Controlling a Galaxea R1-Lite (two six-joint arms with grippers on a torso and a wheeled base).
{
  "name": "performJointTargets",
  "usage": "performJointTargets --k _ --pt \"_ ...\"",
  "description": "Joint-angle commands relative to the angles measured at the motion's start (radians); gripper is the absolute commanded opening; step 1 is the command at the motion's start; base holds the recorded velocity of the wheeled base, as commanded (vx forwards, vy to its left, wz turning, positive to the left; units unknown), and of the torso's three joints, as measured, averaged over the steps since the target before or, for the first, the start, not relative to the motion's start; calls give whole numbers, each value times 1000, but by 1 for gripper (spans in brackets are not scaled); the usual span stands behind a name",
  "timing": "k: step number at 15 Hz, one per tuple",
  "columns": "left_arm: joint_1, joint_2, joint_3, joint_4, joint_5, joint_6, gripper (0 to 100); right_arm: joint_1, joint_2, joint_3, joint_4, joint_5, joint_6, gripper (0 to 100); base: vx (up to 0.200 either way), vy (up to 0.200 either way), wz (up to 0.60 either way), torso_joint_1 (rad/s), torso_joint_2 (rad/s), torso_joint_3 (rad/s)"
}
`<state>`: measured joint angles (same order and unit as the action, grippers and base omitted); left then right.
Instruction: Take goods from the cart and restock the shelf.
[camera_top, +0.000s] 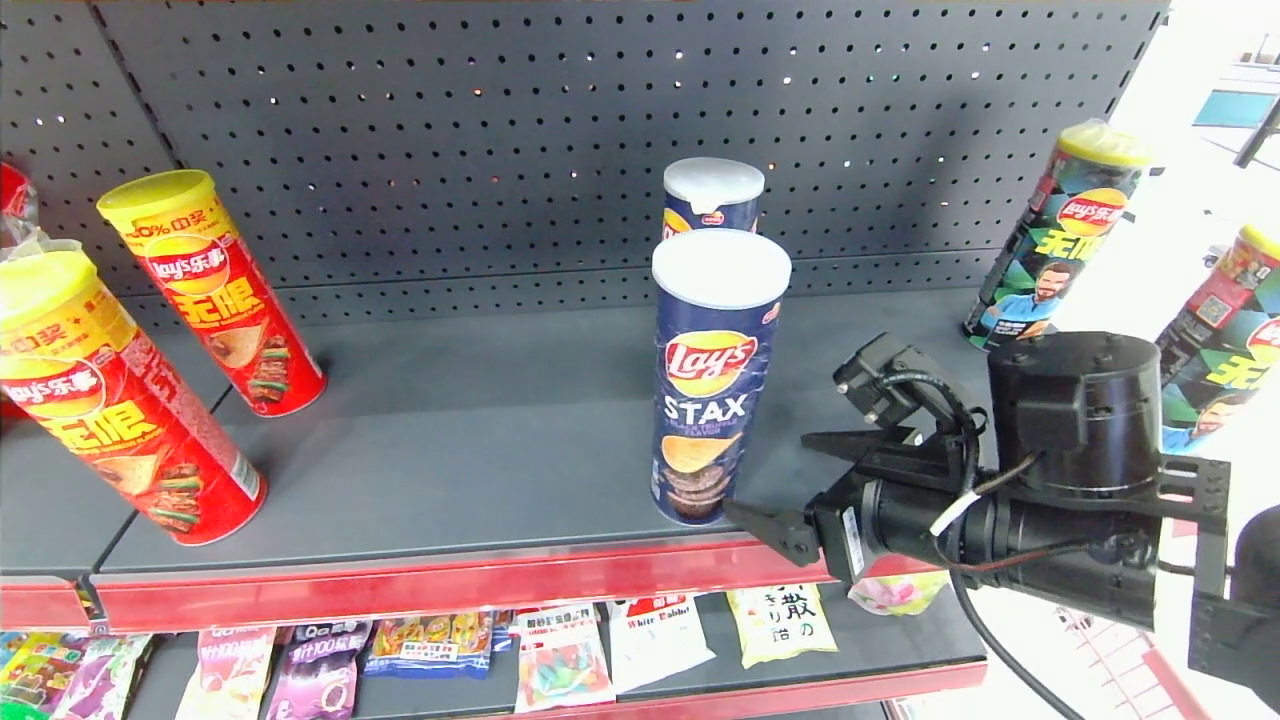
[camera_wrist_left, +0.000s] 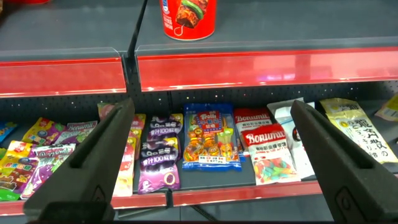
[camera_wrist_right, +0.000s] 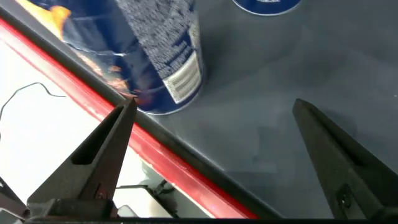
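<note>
Right gripper (camera_top: 775, 475) spread wide, empty, just beside the blue chip can (camera_top: 712, 400).

blue chip can (camera_top: 716, 380) | upright, white lid | near front edge of grey shelf (camera_top: 480, 430)

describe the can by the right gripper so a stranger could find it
On the grey shelf with the red front lip, look mid-shelf by the right gripper. The front blue can stands at the lip, a rear blue can behind it. Both have white lids where the rest have yellow; pick the nearer.
</note>
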<state>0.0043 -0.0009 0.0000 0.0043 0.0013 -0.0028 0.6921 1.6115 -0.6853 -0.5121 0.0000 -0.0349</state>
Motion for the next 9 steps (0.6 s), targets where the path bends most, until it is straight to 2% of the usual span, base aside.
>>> performJointTargets --k 1,9 --pt "0 1 0 0 0 0 100 -13 -5 -7 -2 2 0 100 0 0 0 0 0 0" --pt "0 1 0 0 0 0 100 -59 -18 3 0 0 -7 100 0 0 0 0 0 0"
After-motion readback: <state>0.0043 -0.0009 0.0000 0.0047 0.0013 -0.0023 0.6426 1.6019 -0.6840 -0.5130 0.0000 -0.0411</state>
